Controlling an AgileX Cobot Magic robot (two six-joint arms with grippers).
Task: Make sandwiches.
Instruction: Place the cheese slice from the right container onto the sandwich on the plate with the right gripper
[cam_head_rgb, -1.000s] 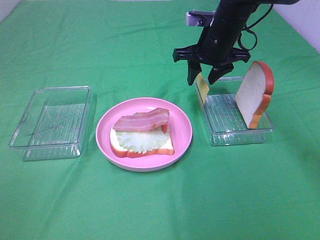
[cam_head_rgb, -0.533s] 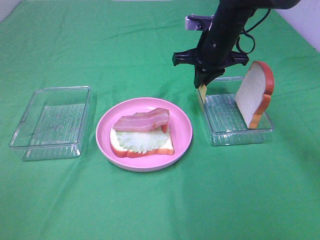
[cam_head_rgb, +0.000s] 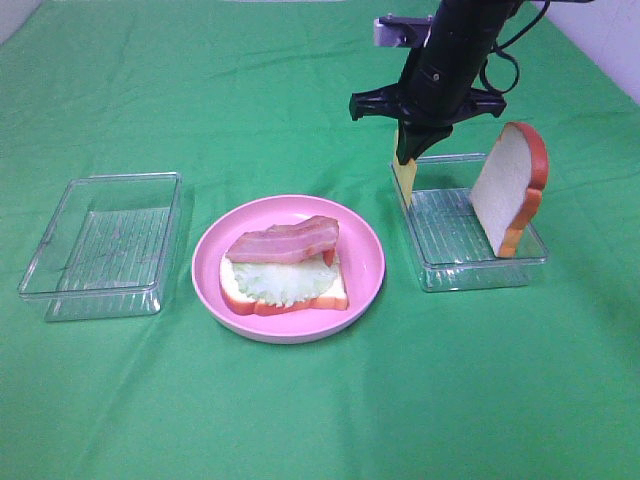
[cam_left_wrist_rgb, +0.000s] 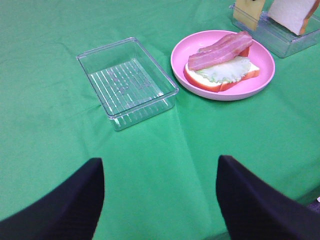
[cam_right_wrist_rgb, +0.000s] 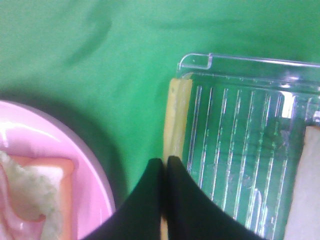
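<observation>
On the round pink plate (cam_head_rgb: 372, 250) lies a bread slice with pale green lettuce (cam_head_rgb: 283, 284) and a pink-red meat strip (cam_head_rgb: 285, 242) on top. My right gripper (cam_head_rgb: 408, 155) is shut on the upright yellow cheese square (cam_head_rgb: 405, 180) at the near-plate edge of the right clear tray (cam_head_rgb: 480, 270). The right wrist view shows its fingers (cam_right_wrist_rgb: 187, 200) pinched on the cheese (cam_right_wrist_rgb: 177, 115). A second bread slice (cam_head_rgb: 510, 190) leans upright in that tray. My left gripper (cam_left_wrist_rgb: 160, 200) is open and empty, well back from the plate (cam_left_wrist_rgb: 260, 82).
An empty clear tray (cam_head_rgb: 100, 245) sits left of the plate; it also shows in the left wrist view (cam_left_wrist_rgb: 127, 80). Green cloth covers the whole table. The table's front half holds nothing else.
My right gripper was open around the cheese a second ago. It has shut on it and risen slightly with the cheese. The left arm has not moved.
</observation>
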